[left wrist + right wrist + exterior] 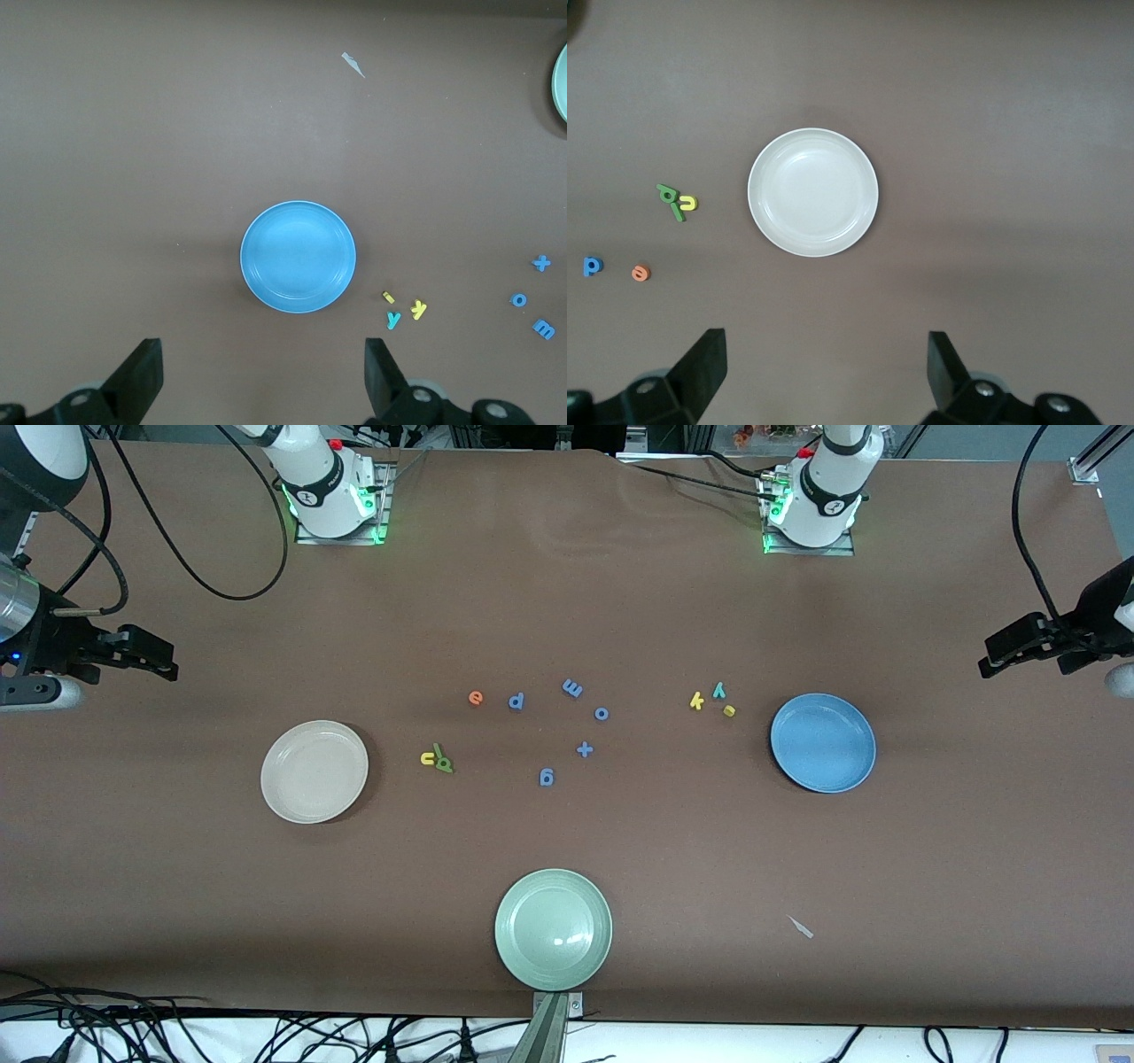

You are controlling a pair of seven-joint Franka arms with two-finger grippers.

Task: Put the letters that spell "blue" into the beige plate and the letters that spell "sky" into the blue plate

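The beige plate (314, 771) (813, 192) lies toward the right arm's end and the blue plate (823, 742) (298, 257) toward the left arm's end. Between them lie the orange e (476, 698) (640, 274) and the yellow u (428, 759) (688, 204), which touches the green b and l (442, 760) (671, 199). Beside the blue plate lie the yellow k (696, 701) (419, 309), teal y (719, 689) (393, 319) and yellow s (729, 710) (388, 297). My right gripper (164, 660) (827, 372) hangs open and empty above the table's right-arm end. My left gripper (990, 654) (263, 376) hangs open and empty above the left-arm end.
Blue letters p (516, 701), m (572, 687), o (601, 713), g (547, 778) and a plus sign (584, 749) are scattered mid-table. A pale green plate (553, 928) sits nearest the front camera. A small pale scrap (801, 927) lies on the brown cloth.
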